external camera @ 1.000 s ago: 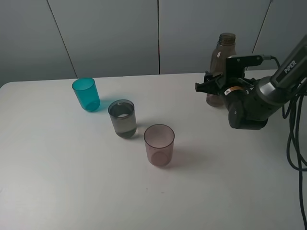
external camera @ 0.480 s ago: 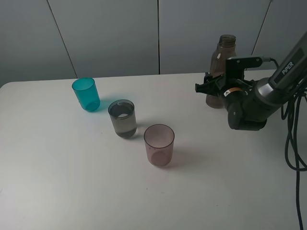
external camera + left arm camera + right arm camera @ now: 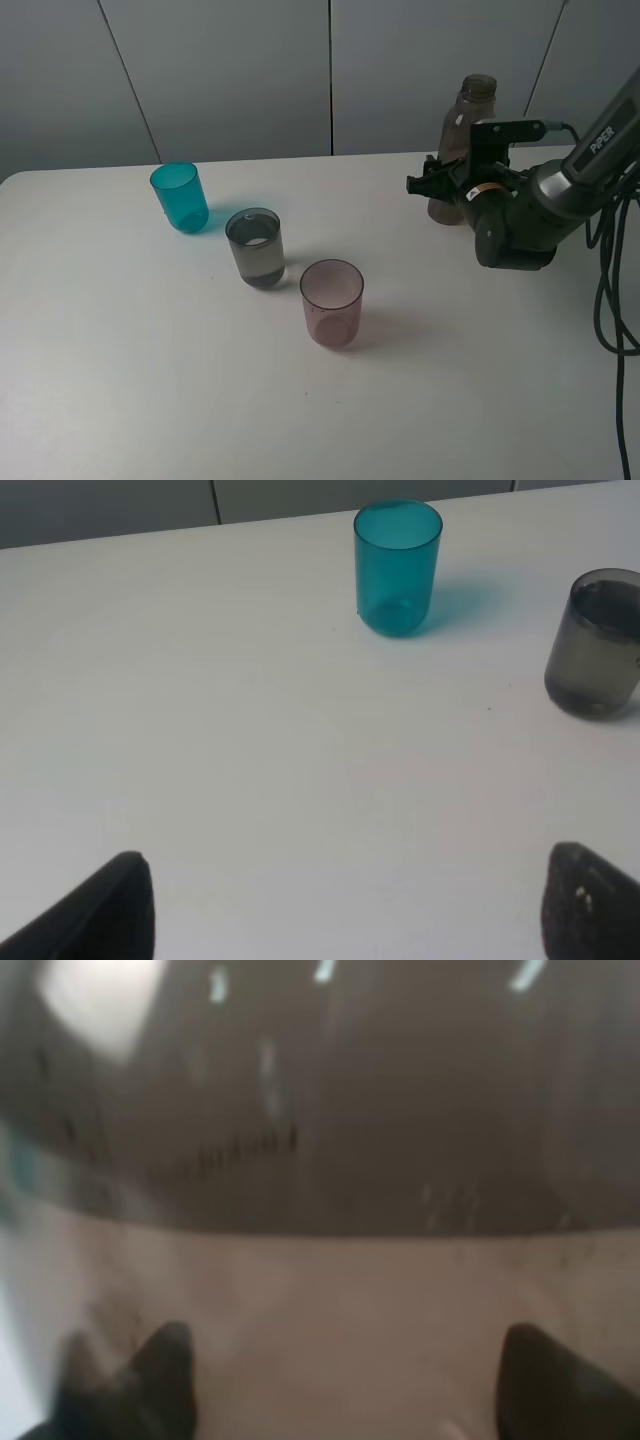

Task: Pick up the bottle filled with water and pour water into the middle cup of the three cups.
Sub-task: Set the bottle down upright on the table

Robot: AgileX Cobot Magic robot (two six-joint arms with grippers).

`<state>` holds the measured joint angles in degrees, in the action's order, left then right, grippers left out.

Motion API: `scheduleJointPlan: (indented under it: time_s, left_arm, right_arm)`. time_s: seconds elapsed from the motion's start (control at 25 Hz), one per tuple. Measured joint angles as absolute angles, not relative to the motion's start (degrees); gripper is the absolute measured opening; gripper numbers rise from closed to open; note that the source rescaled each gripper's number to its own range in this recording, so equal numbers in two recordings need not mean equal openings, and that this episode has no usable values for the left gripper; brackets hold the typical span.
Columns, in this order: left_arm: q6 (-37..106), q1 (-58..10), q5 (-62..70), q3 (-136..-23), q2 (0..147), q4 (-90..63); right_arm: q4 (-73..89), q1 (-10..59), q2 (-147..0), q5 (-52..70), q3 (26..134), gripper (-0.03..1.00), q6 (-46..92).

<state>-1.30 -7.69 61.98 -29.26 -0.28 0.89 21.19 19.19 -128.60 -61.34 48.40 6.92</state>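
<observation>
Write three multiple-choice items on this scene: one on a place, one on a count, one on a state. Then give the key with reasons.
1. Where does the tall smoky brown-grey plastic bottle stand?
A. between two cups
B. at the far right of the white table, behind the right gripper
C. lying at the near edge

2. How many translucent plastic tumblers stand on the table?
A. two
B. three
C. four

3. What is the state of the smoky grey middle tumbler?
A. upright
B. tipped over
C. held in the left gripper

Key: 1 B, the bottle rises behind the right arm's wrist. 2 B, teal tumbler, grey and pinkish-mauve tumbler form a diagonal row. 3 A, its open rim faces up, untouched.
</observation>
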Motion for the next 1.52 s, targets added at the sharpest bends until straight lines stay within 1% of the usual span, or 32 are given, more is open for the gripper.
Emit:
scheduleJointPlan:
  time_s: [0.04, 0.08, 0.12, 0.16, 0.6, 0.8, 0.96, 1.32, 1.44, 1.52]
  left_arm:
    - [-1.3, -7.69, 61.98, -29.26, -0.28, 0.89]
    - [-1.3, -7.69, 61.98, -29.26, -0.28, 0.89]
    - [-1.3, -7.69, 61.98, -29.26, -0.28, 0.89]
    - [-1.3, -7.69, 61.98, -29.26, -0.28, 0.89]
    - [-1.3, -7.69, 61.98, -29.26, -0.28, 0.89]
    - [-1.3, -7.69, 61.98, -29.26, -0.28, 0.89]
    - [-1.3, -7.69, 61.98, -29.26, -0.28, 0.89]
    - [-1.3, -7.69, 61.98, -29.26, -0.28, 0.89]
    - [-1.3, -7.69, 61.98, -29.26, -0.28, 0.89]
    - [-1.3, -7.69, 61.98, -29.26, -0.28, 0.89]
  right_arm:
    - [21.44, 19.19, -128.6, -60.32, 48.4, 0.29, 6.92]
    - [21.57, 19.19, -128.47, -59.62, 48.4, 0.33, 6.92]
    - [21.57, 19.19, -128.13, -59.06, 48.4, 0.37, 6.92]
    - [21.57, 19.19, -127.88, -58.82, 48.4, 0.38, 7.03]
    - [21.57, 19.19, -123.61, -53.08, 46.49, 0.39, 9.46]
    - [21.57, 19.19, -120.2, -51.67, 43.76, 0.39, 9.95]
    - [21.44, 19.19, -116.89, -48.22, 40.95, 0.39, 10.07]
    - [18.73, 19.19, -105.78, -28.59, 39.51, 0.39, 10.89]
    - [18.06, 19.19, -100.55, -19.53, 39.51, 0.39, 11.01]
    - [16.25, 19.19, -96.24, -11.31, 39.51, 0.39, 11.16]
